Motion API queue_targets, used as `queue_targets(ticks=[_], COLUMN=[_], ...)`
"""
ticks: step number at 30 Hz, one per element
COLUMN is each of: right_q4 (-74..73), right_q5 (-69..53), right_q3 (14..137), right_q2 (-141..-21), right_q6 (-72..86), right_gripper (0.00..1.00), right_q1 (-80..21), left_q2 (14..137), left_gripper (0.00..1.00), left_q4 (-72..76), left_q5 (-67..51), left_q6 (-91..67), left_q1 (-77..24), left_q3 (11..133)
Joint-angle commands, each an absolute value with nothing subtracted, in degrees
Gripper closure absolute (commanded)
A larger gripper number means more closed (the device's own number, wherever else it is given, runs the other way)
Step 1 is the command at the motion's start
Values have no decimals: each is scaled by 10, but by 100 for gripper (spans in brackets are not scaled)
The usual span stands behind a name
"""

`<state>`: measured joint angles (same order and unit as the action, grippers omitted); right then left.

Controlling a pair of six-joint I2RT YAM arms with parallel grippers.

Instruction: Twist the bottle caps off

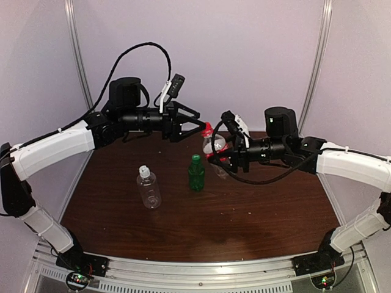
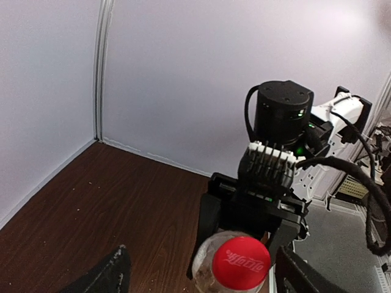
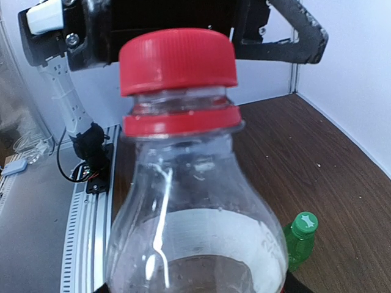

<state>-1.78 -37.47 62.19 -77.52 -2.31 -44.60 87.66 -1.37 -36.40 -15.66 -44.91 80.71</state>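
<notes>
Bottle caps (image 1: pixel 195 158) sit on all three bottles. Farthest left, the white cap (image 1: pixel 144 171) tops the wide clear bottle (image 1: pixel 149 193), which stands upright on the brown bench (image 1: pixel 256 213), apart from both arms. Right of it the green bottle (image 1: pixel 196 177) stands upright too, with its green cap (image 1: pixel 195 159) on (from the right wrist it shows low down, beside the held bottle). Above and behind the green bottle, the left claw (image 1: pixel 198 122) points toward the red cap (image 1: pixel 208 129) with its fingers (image 2: pixel 116 274) spread wide. From its own wrist camera the two tips flank the cap, one on each side, neither touching it. The red cap is on the red-capped bottle (image 1: pixel 215 146), a clear one that leans a little in the overhead view. The right claw (image 1: pixel 222 157) is closed around this bottle's body from the right, below the neck, holding it. Whether the bottle's base touches the bench I cannot tell.
</notes>
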Motion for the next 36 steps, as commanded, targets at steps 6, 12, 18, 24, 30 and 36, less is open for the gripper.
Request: queue_targets(ticks=[6, 12, 18, 24, 30, 36], right_q4=[-32, -31, -29, -29, -29, -31], right_q5=[-567, -618, -627, -625, -620, -605], right_q3=[653, 668, 671, 670, 669, 667], right_q2=[-788, -807, -815, -817, -817, -818], right_q6=[-29, -18, -14, -14, -15, -15], right_gripper=[52, 51, 51, 51, 51, 51], right_q1=[-444, -445, -445, -445, -444, -444], left_q2=[851, 864, 878, 890, 893, 894], left_gripper=[16, 21, 35, 43, 49, 62], left_q4=[22, 44, 63, 73, 74, 74], left_q5=[-582, -625, -637, -642, -644, -645], left_q6=[-49, -50, -73, -85, -87, -90], left_q1=[-441, -441, -441, -442, -442, -442], left_q3=[795, 791, 792, 791, 788, 786])
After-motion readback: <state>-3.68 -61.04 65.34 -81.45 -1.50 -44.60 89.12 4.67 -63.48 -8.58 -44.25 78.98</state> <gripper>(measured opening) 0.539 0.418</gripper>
